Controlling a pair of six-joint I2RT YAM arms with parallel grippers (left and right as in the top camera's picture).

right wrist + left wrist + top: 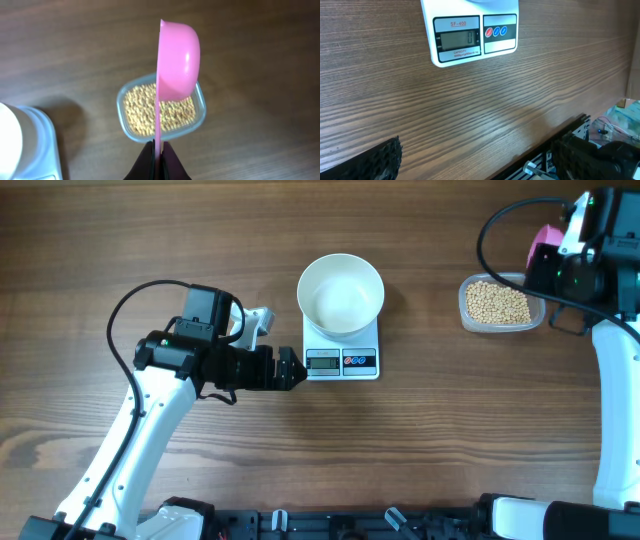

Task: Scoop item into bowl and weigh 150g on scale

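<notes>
Overhead, the scale (341, 362) is seen near the middle of the wooden table (450, 440), and the white bowl (341, 300) is set on its platform, behind the display and buttons. The left claw (296, 369) is held just to the left of the scale's front corner, pointed toward the display, with a small gap to the scale. Its fingers (385, 157) are spread wide. In the left wrist view the scale's front is framed ahead of them, and a zero is shown on the display.

The beans (498, 303) are gathered in a clear container (466, 300) well to the right of the scale, level with the bowl.

The right claw (158, 150) is found to the right of the scale, over the container. Its fingers are pressed together on the thin handle of a pink scoop (177, 60). In the right wrist view the scoop is turned on its edge, and its cup is seen in front of the beans. The cup is held well above them. The beans lie well below the fingertips, partly covered by the cup. The scale and bowl are caught only at the lower left edge of that view.
</notes>
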